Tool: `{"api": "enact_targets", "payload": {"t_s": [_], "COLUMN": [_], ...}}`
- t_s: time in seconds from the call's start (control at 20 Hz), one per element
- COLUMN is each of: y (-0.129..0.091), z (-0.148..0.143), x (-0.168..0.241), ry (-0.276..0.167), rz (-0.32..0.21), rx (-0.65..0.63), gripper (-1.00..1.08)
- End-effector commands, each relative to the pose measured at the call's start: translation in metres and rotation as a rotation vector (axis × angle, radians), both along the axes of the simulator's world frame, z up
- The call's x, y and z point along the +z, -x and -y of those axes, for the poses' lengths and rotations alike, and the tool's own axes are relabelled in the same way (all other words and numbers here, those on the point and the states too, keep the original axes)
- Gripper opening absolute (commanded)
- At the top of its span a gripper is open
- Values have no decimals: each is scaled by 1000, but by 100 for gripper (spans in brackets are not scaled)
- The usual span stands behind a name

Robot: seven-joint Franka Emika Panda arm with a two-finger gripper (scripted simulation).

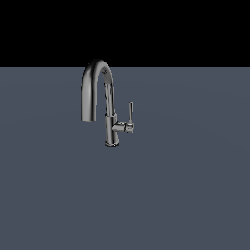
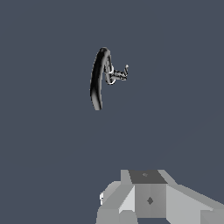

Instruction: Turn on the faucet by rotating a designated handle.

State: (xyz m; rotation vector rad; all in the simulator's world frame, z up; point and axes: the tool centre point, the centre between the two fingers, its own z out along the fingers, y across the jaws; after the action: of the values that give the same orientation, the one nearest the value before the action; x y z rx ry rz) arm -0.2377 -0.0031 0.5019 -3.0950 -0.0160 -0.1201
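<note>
dark chrome gooseneck faucet (image 1: pixel 108 105) standing upright on a grey surface (image 1: pixel 185 195), thin handle (image 1: pixel 130 112) pointing upward beside its column, gripper (image 2: pixel 148 199) sitting well apart, jaw state showing unclear

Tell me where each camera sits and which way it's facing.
Exterior view: off the arm, level with the faucet, seeing it roughly from the front, handle on this view's right; no robot shows.
Wrist view: on the wrist, high above, looking down at the faucet; grey tool parts fill the picture's edge, jaws unclear.
Shared: faucet, handle, grey floor.
</note>
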Motion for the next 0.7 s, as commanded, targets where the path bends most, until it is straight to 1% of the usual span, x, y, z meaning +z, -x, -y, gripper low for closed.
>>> {"api": "enact_targets", "payload": {"t_s": [0.0, 0.15, 0.35, 0.65], "y": [0, -1, -7, -24], "z": [0, 0, 0, 0], "x": [0, 0, -2, -6], "ry": [0, -4, -19, -68], "rz": [0, -3, -17, -60], "rx": [0, -3, -19, -65], "gripper": [-100, -100, -100, -100]}}
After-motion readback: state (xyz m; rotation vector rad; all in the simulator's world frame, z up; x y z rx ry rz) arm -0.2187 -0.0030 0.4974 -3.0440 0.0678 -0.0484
